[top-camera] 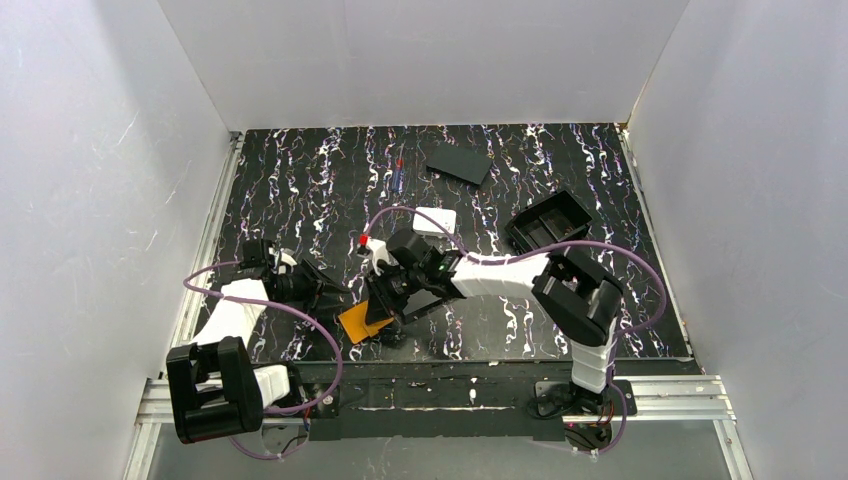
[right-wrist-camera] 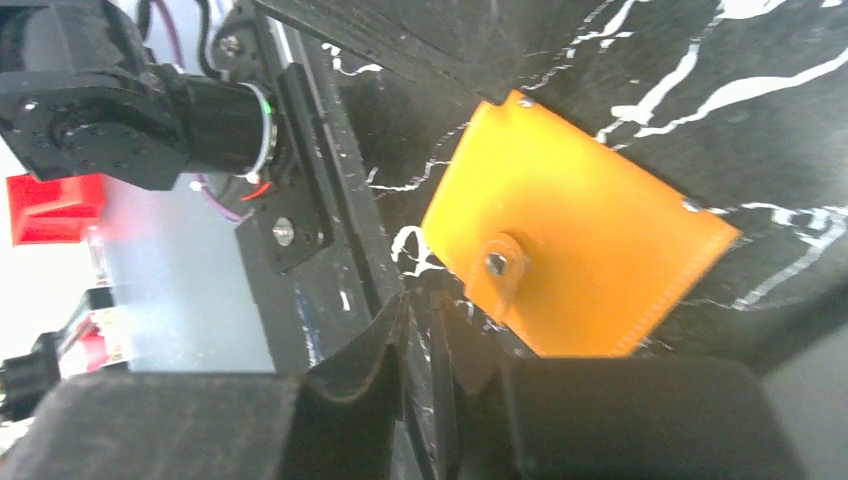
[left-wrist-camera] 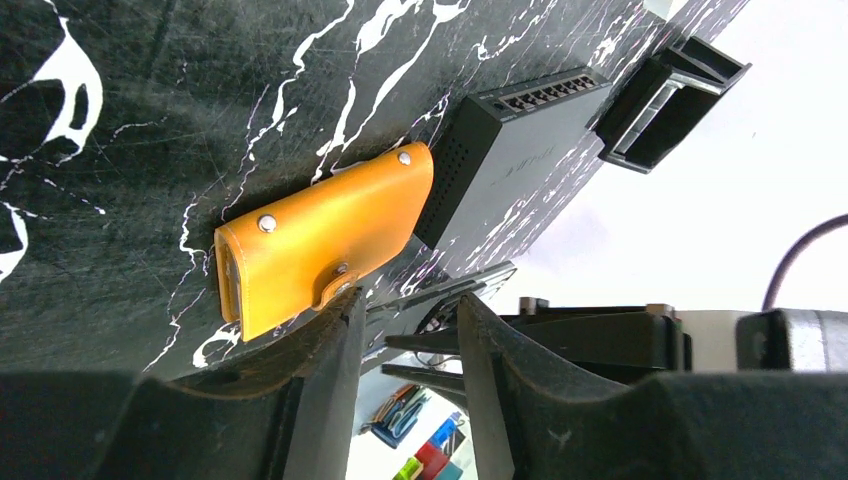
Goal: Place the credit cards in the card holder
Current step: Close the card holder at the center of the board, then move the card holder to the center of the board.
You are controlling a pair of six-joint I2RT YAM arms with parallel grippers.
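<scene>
The orange card holder lies folded shut on the black marbled table near its front edge, with its clasp tab snapped down. It also shows in the left wrist view and the right wrist view. My left gripper is just left of it; its jaws stand apart with nothing between them, one fingertip next to the clasp. My right gripper hovers over its right edge; its jaws stand a narrow gap apart and grip nothing. The credit cards are out of view.
A black perforated box lies right beside the holder. Further back are a black open tray, a white box, a flat black rectangle and a pen. White walls enclose the table.
</scene>
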